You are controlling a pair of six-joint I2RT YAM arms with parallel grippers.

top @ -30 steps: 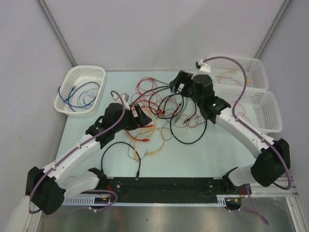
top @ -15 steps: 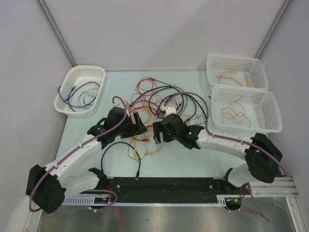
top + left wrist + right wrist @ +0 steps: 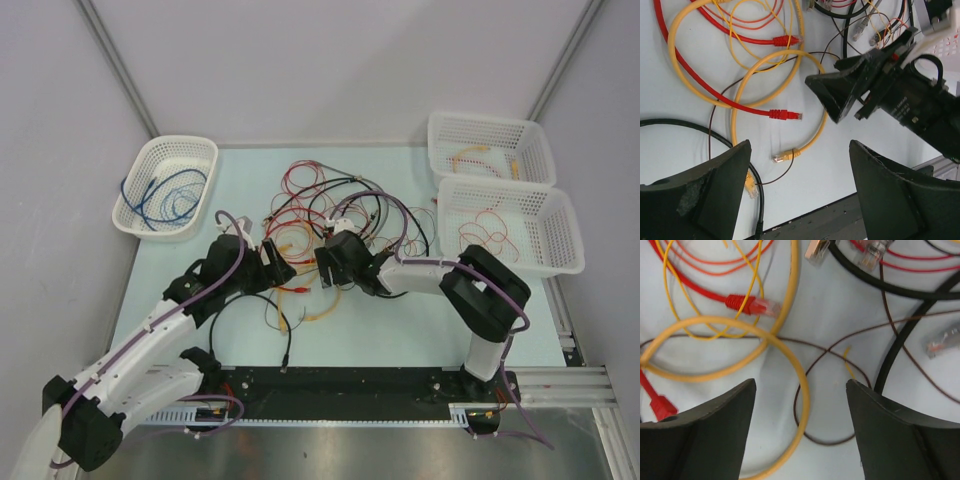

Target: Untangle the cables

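A: On the pale table (image 3: 420, 320), where did the cables (image 3: 330, 205) lie?
B: In one red, yellow and black tangle at its middle. The left gripper (image 3: 800, 145) hung spread over a yellow plug (image 3: 782, 157). Just beside it, the right gripper (image 3: 800, 385) gaped above a yellow loop (image 3: 804, 400) — both pinching nothing.

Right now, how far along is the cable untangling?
Partly done. Sorted: a blue cable in the left basket, a yellow cable in the far right basket, a red cable in the near right basket. In hand: nothing; the left claw and right claw hang open over the pile. Left: red, yellow and black cables lie looped over one another.
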